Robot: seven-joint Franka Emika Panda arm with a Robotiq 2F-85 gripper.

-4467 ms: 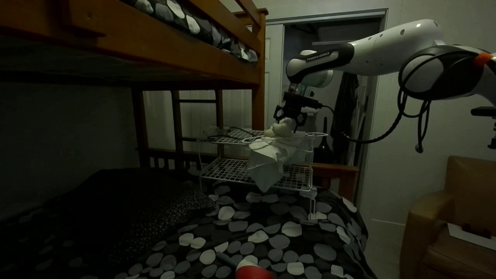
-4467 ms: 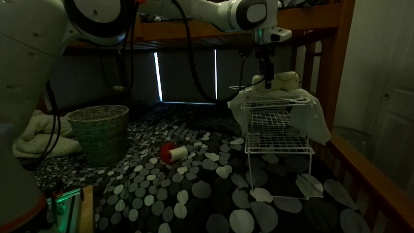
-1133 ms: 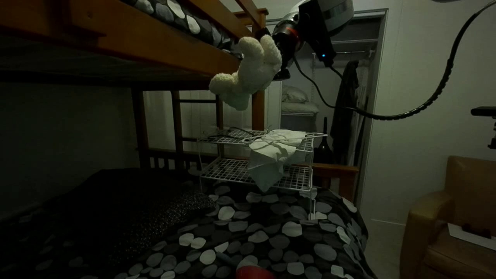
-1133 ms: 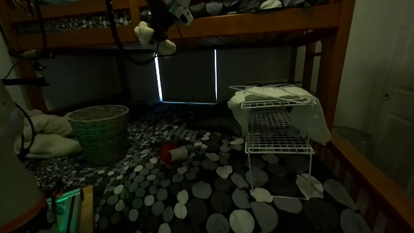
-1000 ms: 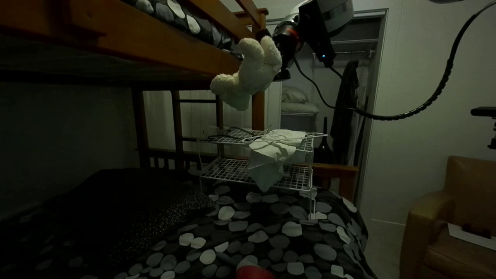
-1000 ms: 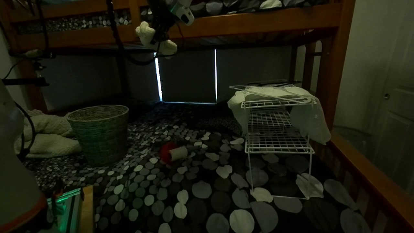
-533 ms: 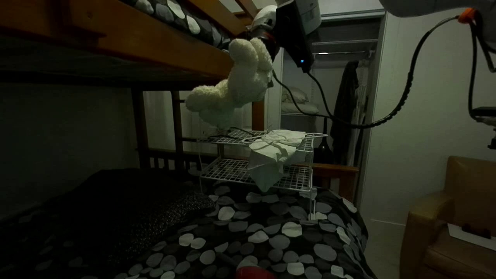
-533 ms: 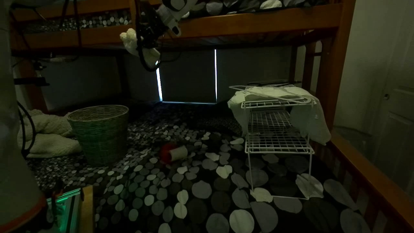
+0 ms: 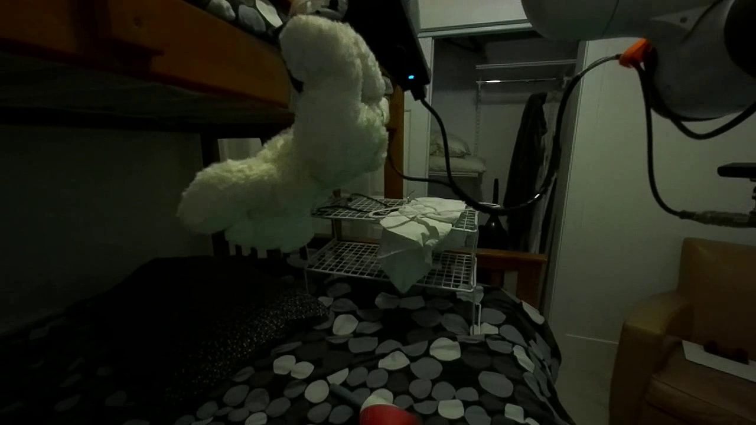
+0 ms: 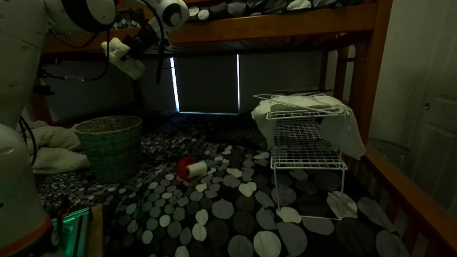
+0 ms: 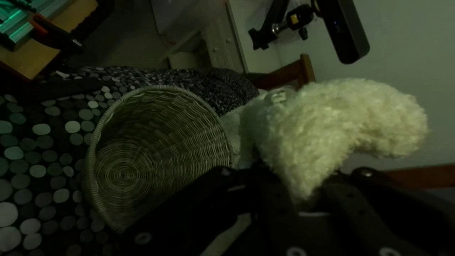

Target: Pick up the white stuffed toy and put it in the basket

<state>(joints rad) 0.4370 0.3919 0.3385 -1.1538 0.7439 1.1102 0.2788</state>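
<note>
The white stuffed toy (image 9: pixel 336 118) hangs in the air, large and close in an exterior view, its limbs sticking out to both sides. In the wrist view the toy (image 11: pixel 337 117) is pinched at its lower part by my gripper (image 11: pixel 298 177), which is shut on it. My gripper (image 10: pixel 135 48) and the toy (image 10: pixel 123 60) are up beside the top bunk's rail, well above the height of the basket. The woven basket (image 10: pixel 114 157) stands upright on the bed. In the wrist view the basket (image 11: pixel 192 142) shows its bare inner bottom, left of the toy.
A white wire rack (image 10: pixel 307 166) with a draped whitish cloth (image 9: pixel 413 236) stands on the bed. The wooden bunk rail (image 10: pixel 267 30) crosses overhead. A red-and-white object (image 10: pixel 186 168) lies on the bedding, and a cream blanket (image 10: pixel 59 159) lies beside the basket. A mounted camera (image 11: pixel 344 32) juts in.
The toy, earlier on the rack under my gripper, has been lifted off. Over the last second arm and toy have moved away from the rack, towards the basket's side and slightly down.
</note>
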